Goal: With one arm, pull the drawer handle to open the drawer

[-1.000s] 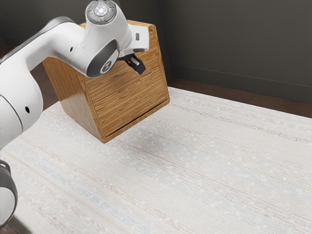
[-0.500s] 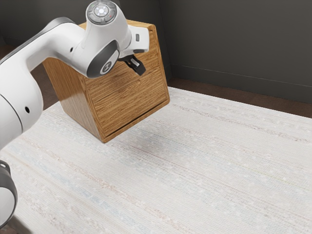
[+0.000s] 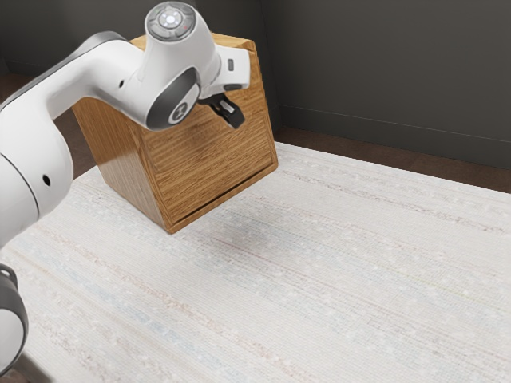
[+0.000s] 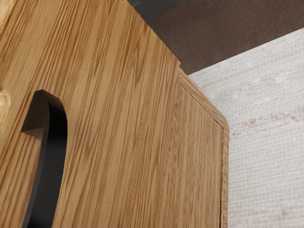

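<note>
Cabinet (image 3: 120,159) in light oak grain stands on the table (image 3: 359,263) near its far edge, toward the exterior view's left. It is turned so that one vertical corner faces the camera. Its drawer front (image 3: 207,163) faces the open stretch of the table and takes up nearly the whole of that face. The panel stands slightly out from the thin frame around it, with a narrow seam along the bottom and side.

A white arm (image 3: 80,88) reaches in from the exterior view's left and crosses the cabinet's upper part. The black end effector (image 3: 233,118) hangs just before the upper part of the drawer front, angled down toward the panel. Whether it is set wide or narrow cannot be told, nor whether it touches the wood.

From the wrist view the drawer front is seen close up, its grain running lengthwise. A black arched handle (image 4: 47,156) stands out from the panel, with a dark gap between the bow and the wood. It is well apart from the panel's seamed edge, past which the pale woven table surface shows. Beyond the cabinet's corner lies a dark brown floor (image 4: 228,28), and a dark wall (image 3: 399,56) stands behind the table.
</note>
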Robot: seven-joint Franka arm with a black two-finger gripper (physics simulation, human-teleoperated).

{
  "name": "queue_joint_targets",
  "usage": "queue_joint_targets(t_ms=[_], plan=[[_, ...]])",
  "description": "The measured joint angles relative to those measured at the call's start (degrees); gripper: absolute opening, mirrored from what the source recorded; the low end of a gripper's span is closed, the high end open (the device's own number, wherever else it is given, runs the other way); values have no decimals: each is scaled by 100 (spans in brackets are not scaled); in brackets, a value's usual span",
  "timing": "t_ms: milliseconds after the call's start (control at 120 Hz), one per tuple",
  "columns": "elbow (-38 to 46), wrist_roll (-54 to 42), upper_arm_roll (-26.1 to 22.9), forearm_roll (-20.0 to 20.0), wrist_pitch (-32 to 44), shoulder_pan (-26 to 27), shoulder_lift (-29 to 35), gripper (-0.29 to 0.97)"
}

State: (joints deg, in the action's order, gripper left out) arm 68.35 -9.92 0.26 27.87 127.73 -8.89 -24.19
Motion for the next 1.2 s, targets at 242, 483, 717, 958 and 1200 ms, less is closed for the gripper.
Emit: queue_joint_targets(t_ms=[242,483,717,958,1200], plan=[[-8,77,1,36,-266,196,51,65],[-3,210,8,199,-530,453,171,59],[70,343,10,339,-702,676,234,67],[152,476,585,360,-781,1328,244,68],[450,597,840,367,-813,1926,482,68]])
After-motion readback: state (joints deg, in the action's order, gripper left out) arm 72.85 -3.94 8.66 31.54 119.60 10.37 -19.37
